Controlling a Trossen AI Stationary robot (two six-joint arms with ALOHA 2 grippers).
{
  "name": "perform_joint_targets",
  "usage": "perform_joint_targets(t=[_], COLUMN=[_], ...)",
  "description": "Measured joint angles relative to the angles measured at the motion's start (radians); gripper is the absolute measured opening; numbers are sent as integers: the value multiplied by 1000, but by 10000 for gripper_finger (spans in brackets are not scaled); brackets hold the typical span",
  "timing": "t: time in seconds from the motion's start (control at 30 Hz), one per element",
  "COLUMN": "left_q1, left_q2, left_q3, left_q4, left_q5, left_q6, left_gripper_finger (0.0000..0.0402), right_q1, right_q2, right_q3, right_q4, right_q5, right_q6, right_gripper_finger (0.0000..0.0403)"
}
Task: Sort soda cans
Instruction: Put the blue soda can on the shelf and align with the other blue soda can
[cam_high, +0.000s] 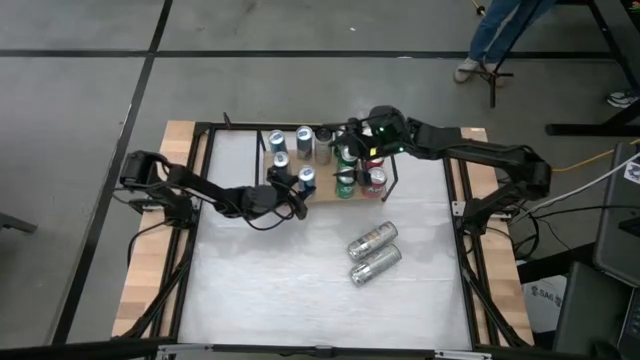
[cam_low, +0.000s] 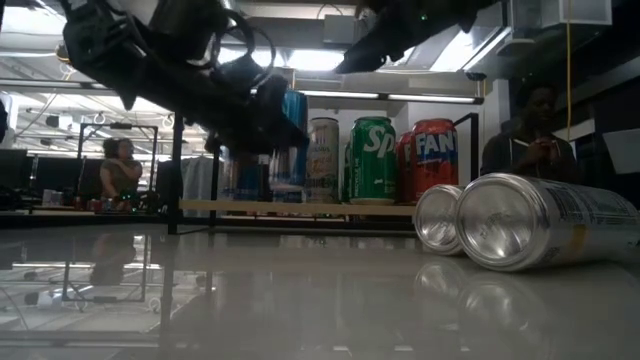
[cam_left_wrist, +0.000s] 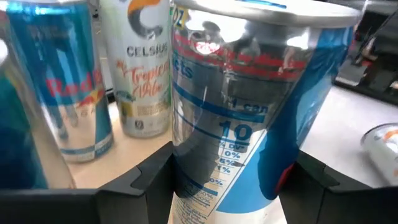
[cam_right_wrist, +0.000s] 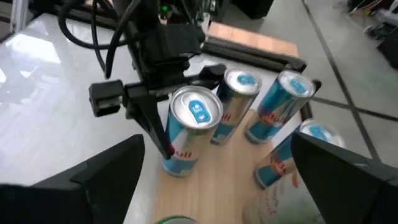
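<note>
Two silver cans (cam_high: 374, 252) are seen lying on their sides on the white table (cam_high: 260, 300), nearest the low camera. Farther back, a blue-and-silver can (cam_right_wrist: 189, 127) is clamped upright by the left gripper (cam_high: 299, 196) at the wooden board (cam_right_wrist: 217, 186). Beyond it, the right gripper (cam_high: 352, 140) is held wide open above the grouped cans (cam_high: 345, 160).

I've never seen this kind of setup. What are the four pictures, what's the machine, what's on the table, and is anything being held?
Two dark robot arms work at a white table. One picture looks straight down, one looks level across the tabletop, and two come from cameras on the arms' wrists. The left gripper is closed on a blue-and-silver can standing on a wooden board, among other upright cans: more blue ones, a green one and a red one. The right gripper hovers open above the board, holding nothing. Two silver cans lie on their sides on the table. People show in the room behind.
</note>
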Motion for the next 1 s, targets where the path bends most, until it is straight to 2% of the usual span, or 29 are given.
perform_joint_targets(t=[0.2,0.57,1.0], left_q1=[0,0,0], left_q2=[46,50,50], left_q3=[0,2,2], left_q4=[-1,-18,-21], left_q5=[-14,-14,-12], left_q6=[-3,3,3], left_gripper_finger=[212,253,257], right_q1=[0,0,0], right_q2=[34,55,55], right_q3=[0,0,0], right_q4=[2,-5,-8], right_q5=[0,-1,-1], right_q6=[0,0,0], right_gripper_finger=[392,392,392])
